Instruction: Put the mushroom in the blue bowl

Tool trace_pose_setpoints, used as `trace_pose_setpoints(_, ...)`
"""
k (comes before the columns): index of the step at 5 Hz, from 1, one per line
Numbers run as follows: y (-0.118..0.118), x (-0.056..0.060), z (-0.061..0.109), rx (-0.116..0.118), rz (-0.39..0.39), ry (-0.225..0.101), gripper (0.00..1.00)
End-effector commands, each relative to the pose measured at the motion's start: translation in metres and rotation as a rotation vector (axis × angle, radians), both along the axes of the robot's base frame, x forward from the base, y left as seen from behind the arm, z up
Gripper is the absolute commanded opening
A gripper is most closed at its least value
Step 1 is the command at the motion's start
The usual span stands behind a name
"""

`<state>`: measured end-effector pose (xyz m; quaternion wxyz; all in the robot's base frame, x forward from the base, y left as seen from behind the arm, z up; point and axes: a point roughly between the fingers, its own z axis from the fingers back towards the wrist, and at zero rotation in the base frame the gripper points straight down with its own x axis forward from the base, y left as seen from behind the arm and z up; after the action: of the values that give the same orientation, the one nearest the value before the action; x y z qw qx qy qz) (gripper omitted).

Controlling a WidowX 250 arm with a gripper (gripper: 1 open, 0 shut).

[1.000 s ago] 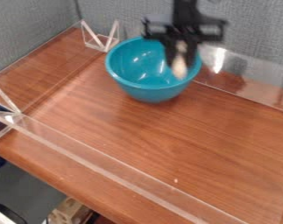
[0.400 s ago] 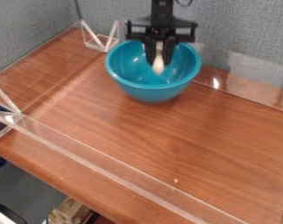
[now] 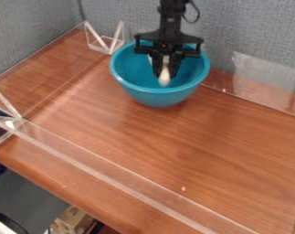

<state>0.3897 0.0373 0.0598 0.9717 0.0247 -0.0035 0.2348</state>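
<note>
we have the gripper (image 3: 165, 66) pointing straight down into the blue bowl (image 3: 135, 82), its black fingers pinched tight on the mushroom (image 3: 165, 74). the mushroom hangs between the fingers, pale stem showing, low inside the bowl and about midway between its left and right walls; whether it touches the bowl's floor we cannot tell from this view. the bowl sits on the wooden table (image 3: 150, 146), near the far clear barrier (image 3: 262, 71).

the step in hand, as we judge it, is the release. to do it well we would keep the gripper centred over the bowl's hollow, clear of the rim, and open the fingers only once the mushroom is low enough that it drops a short way and does not bounce off the smooth glossy wall and out. we would open fully, so neither finger drags the toy upward, then lift straight up without brushing the bowl's rim, which could shift the light bowl.
</note>
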Motion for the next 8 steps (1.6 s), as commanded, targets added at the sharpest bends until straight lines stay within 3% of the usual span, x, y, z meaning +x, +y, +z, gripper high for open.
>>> trace_pose_setpoints(1,0.014,0.020,0.019,0.014,0.024,-0.072,0.00)
trace_pose_setpoints(2,0.019,0.030,0.013,0.019,0.028,-0.066,0.00)
trace_pose_setpoints(3,0.018,0.030,0.009,0.023,0.021,-0.063,0.00)
trace_pose_setpoints(4,0.018,0.028,0.007,0.026,0.016,-0.057,1.00)
trace_pose_setpoints(8,0.012,0.018,0.013,0.007,0.016,-0.065,1.00)
